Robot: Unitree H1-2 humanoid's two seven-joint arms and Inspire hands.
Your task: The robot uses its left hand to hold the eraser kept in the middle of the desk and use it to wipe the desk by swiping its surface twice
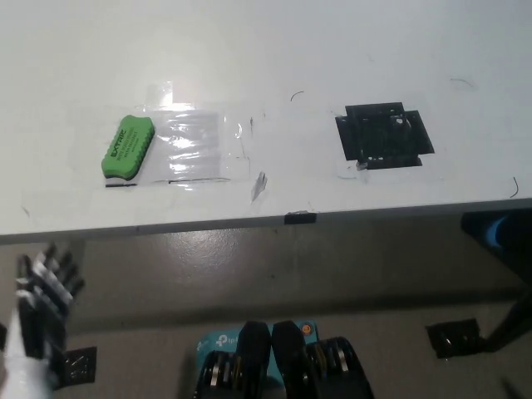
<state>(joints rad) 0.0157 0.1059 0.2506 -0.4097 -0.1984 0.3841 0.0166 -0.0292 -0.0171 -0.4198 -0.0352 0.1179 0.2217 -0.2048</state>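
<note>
A green eraser [128, 147] with dark lettering lies flat on the white desk [274, 66], left of the middle, beside a patch of clear shiny tape [204, 143]. My white left hand [46, 287] hangs below the desk's front edge at the lower left, well short of the eraser, fingers apart and holding nothing. My black right hand is out of the picture.
A black taped square [384, 135] sits on the desk to the right. A small black tab [300, 218] marks the desk's front edge. Below the edge lies brown floor, with a dark object [453, 338] at the lower right and a blue-lit thing [501, 231] at the far right.
</note>
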